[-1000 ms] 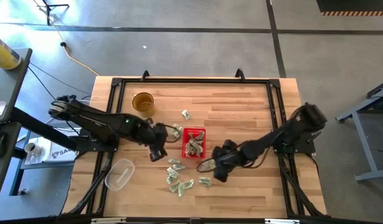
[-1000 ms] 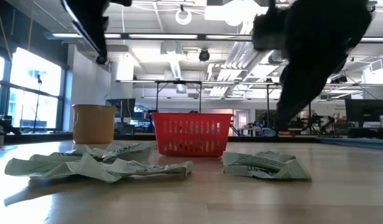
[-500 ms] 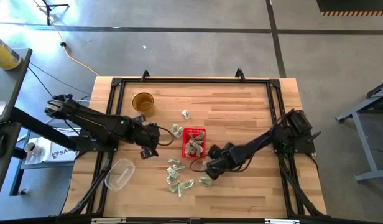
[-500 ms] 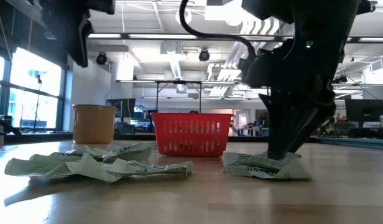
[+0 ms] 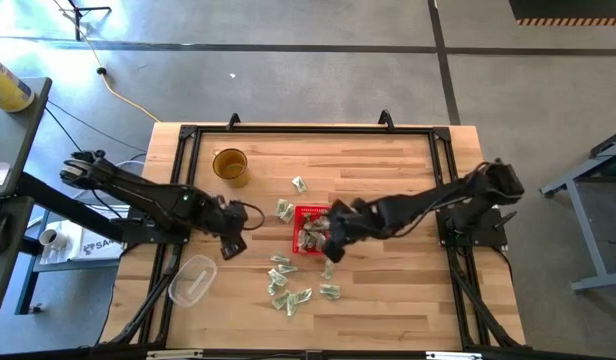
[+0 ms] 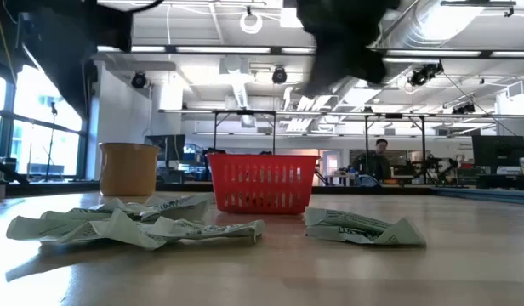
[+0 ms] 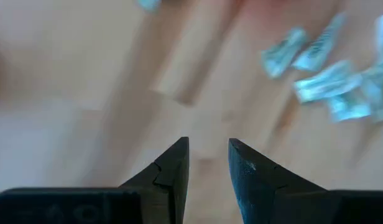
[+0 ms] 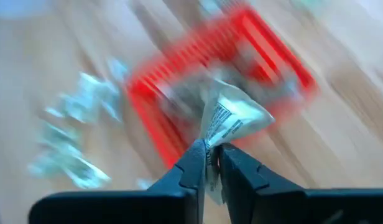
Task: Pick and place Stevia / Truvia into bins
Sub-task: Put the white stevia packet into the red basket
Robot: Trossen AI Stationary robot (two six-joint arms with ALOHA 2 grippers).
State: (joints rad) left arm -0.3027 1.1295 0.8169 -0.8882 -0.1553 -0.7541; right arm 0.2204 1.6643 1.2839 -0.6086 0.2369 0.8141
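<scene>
Your right gripper point(image 8: 211, 163) is pinched tight on one sachet point(image 8: 232, 121). The little white and green packet sticks up from between the two dark fingers point(image 8: 191, 163). In the high view your right gripper point(image 5: 333, 228) hangs at the right edge of the red basket point(image 5: 310, 229), and its arm reaches back to the right side of the table point(image 5: 388, 160). In the right wrist view the red basket point(image 8: 179, 84) is just past the held sachet.

Your left gripper point(image 7: 207, 165) holds nothing. Its fingers point(image 7: 173, 168) have a small gap between them, with bare wood under them. In the high view your left gripper point(image 5: 231, 222) sits left of the basket, a little way off.

The basket already has some sachets inside point(image 5: 309, 237). More loose sachets point(image 5: 286, 288) lie in a bunch on the table in front of the basket. Two more point(image 5: 299, 184) lie behind it, close to its left corner.

A round amber cup point(image 5: 229, 164) stands toward the back left. A clear tub point(image 5: 191, 279) lies near the front left.

In the low view the basket point(image 6: 263, 182) stands in the middle, with crumpled sachets point(image 6: 130, 224) close to the camera.
</scene>
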